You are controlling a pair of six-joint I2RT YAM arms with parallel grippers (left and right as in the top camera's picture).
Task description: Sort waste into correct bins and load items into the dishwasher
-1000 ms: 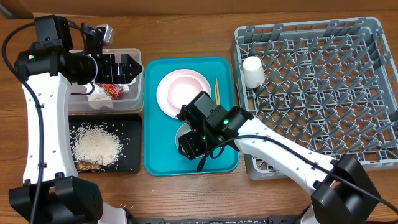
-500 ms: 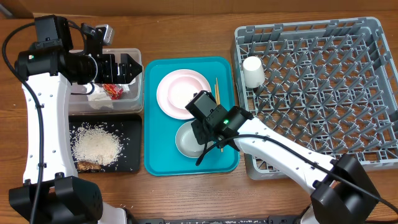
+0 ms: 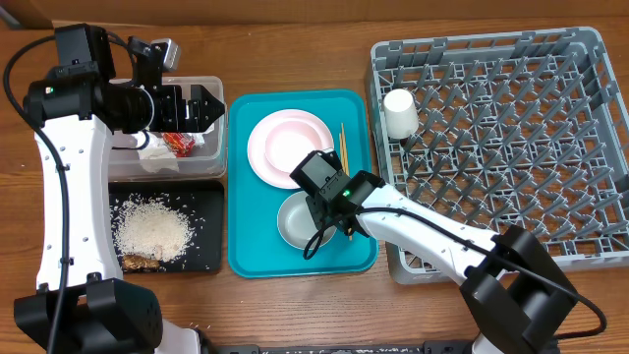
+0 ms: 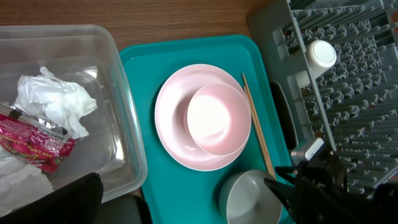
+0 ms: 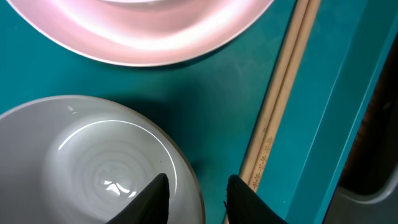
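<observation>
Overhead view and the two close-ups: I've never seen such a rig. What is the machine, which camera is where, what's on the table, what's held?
It is a two-armed robot at a table. One picture looks down from above; the others come from wrist cameras. The left tool hangs open and empty over a clear tub of napkins and a red wrapper; beside it a black tray holds rice. A teal tray carries a pink plate with a pink bowl on it, chopsticks and a grey bowl. The right tool straddles that bowl's rim; whether it grips is unclear. A white cup sits in the grey rack.
</observation>
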